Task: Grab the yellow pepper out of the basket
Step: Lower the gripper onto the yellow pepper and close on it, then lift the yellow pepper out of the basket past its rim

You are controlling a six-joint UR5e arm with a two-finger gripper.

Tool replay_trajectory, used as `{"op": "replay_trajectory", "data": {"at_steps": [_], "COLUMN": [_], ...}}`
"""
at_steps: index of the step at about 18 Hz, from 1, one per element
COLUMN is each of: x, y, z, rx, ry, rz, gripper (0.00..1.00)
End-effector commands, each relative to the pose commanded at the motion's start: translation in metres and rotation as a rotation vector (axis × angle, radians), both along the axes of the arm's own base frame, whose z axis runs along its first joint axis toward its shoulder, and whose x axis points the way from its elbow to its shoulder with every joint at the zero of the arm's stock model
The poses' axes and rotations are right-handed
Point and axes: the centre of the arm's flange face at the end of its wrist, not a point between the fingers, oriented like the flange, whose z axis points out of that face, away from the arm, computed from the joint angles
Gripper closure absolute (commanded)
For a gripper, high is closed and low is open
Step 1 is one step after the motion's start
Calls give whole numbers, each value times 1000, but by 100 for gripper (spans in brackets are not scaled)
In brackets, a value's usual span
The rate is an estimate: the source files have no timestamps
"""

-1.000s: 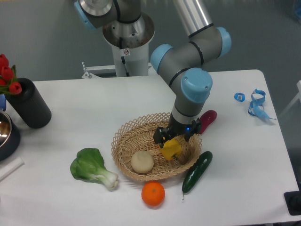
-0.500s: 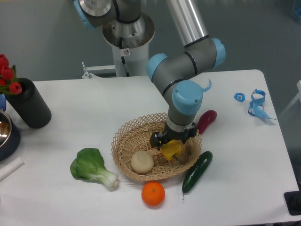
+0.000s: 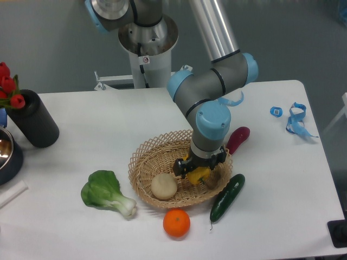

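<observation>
Arm reaches down from the rear, wrist vertical over the basket [image 3: 143, 157]. Gripper [image 3: 196, 169] sits low inside the basket's right half, jaws clenched on the yellow pepper [image 3: 197, 173]. Pepper glossy, bright yellow, mostly hidden under the wrist; can't tell if it touches the weave. Beige ball [image 3: 164, 186] in basket, left of pepper. White tabletop [image 3: 97, 119]; cucumber [image 3: 227, 197] just right of basket, orange [image 3: 176, 222] in front, bok choy [image 3: 106, 193] to its left. Grey wall behind.
</observation>
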Motion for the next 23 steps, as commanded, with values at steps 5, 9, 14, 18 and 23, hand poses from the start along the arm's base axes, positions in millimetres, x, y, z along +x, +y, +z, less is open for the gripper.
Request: {"op": "replay_trajectory", "data": {"at_steps": [5,9,14,18,23], "x": [-4,-5,-12,-38,-78], "y": [2,3,2,8,-2], "z": [9,12,35,79,118], "rx": [12,19,52,115,207], "ry": [20,22,52,121,157], "rz": [5,-5,-2,13,39], "gripper": [24,45,45,45,49]}}
